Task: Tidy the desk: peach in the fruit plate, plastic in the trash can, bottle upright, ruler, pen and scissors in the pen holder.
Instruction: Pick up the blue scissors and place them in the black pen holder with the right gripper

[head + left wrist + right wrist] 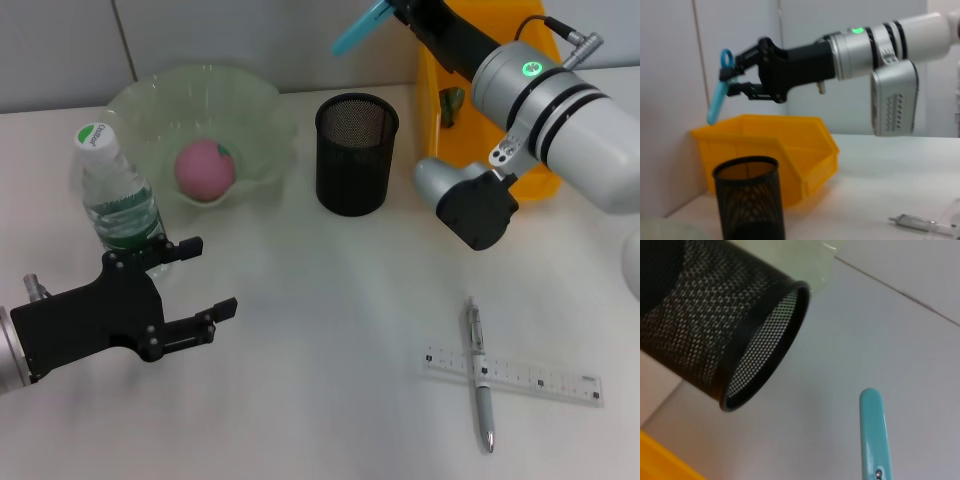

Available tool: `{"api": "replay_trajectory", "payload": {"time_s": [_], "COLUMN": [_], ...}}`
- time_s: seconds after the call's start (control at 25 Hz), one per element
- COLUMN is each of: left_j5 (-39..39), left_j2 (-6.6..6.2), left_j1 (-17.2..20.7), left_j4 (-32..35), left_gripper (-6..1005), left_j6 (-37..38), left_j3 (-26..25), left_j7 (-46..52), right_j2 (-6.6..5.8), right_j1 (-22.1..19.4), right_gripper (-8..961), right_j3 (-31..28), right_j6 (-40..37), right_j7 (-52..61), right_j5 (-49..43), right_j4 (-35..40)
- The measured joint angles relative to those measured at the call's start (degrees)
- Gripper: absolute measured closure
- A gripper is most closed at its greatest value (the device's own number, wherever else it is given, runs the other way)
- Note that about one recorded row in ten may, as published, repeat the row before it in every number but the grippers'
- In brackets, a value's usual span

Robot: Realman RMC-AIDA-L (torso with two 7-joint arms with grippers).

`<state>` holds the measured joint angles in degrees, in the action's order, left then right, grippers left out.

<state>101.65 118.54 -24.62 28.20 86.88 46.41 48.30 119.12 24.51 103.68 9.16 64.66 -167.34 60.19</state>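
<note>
My right gripper (735,80) is shut on the blue handles of the scissors (717,102), which hang high in the air, blade tip down. It holds them above the desk between the black mesh pen holder (356,150) and the yellow trash can (470,120). The peach (205,168) lies in the pale-green fruit plate (150,100). The bottle (115,195) stands upright at the left. Just in front of it, my left gripper (208,280) is open and holds nothing. The pen (480,375) lies across the clear ruler (530,378) at the front right. The plastic is not clearly visible.
A small dark thing (452,103) lies inside the trash can. A grey wall stands behind the desk (320,300). My right arm's bulky wrist camera hangs in front of the trash can.
</note>
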Motion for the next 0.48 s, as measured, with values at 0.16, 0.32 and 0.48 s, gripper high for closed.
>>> {"api": "replay_trajectory", "payload": {"time_s": [0.16,0.32,0.48], "left_j5": [-3.08,-4.86,-5.81], "left_j2": [0.02,0.02,0.06], "left_j1": [0.20,0.49,0.69], "left_j4": [-2.53,-3.44,-3.73], "left_gripper": [199,199,199], "left_j6": [-0.88,-1.78,-2.53], "left_j3": [0.00,0.00,-0.01], "left_j7": [-4.45,-6.67,-8.35], "right_j2": [-0.03,0.01,-0.02], "right_j1": [-1.26,-3.80,-5.37], "right_gripper": [608,604,599], "right_j3": [1.00,2.36,3.61], "right_j6": [2.74,4.74,6.23], "right_j7": [-4.41,-10.73,-13.54], "right_j5": [0.00,0.00,0.00], "right_j4": [-0.37,-0.42,-0.26]}}
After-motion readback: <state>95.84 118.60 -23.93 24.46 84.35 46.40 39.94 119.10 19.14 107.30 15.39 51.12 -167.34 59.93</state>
